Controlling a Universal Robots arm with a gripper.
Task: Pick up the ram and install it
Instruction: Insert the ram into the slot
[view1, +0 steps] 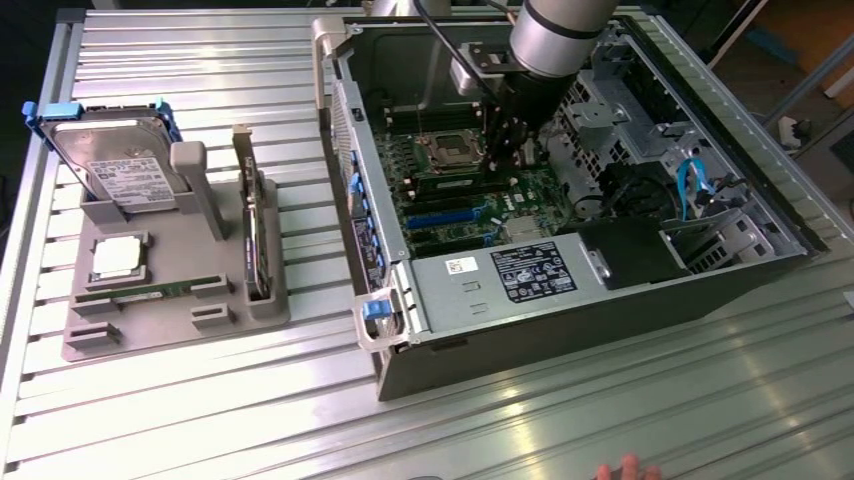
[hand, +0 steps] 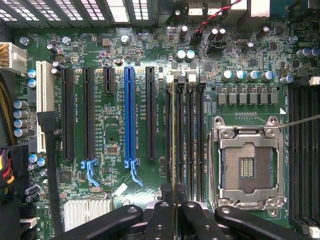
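Hand (hand: 174, 207) of mine pinches the ram (hand: 173, 140) edge-on, aligned with the memory slots (hand: 192, 135) beside the processor socket (hand: 246, 167).

Your exterior camera looks steeply down from high over the table (view1: 200, 410) and open computer case (view1: 561, 345). Your wrist camera faces the motherboard (hand: 115, 115) close up; both share its CPU socket (hand: 247, 167).
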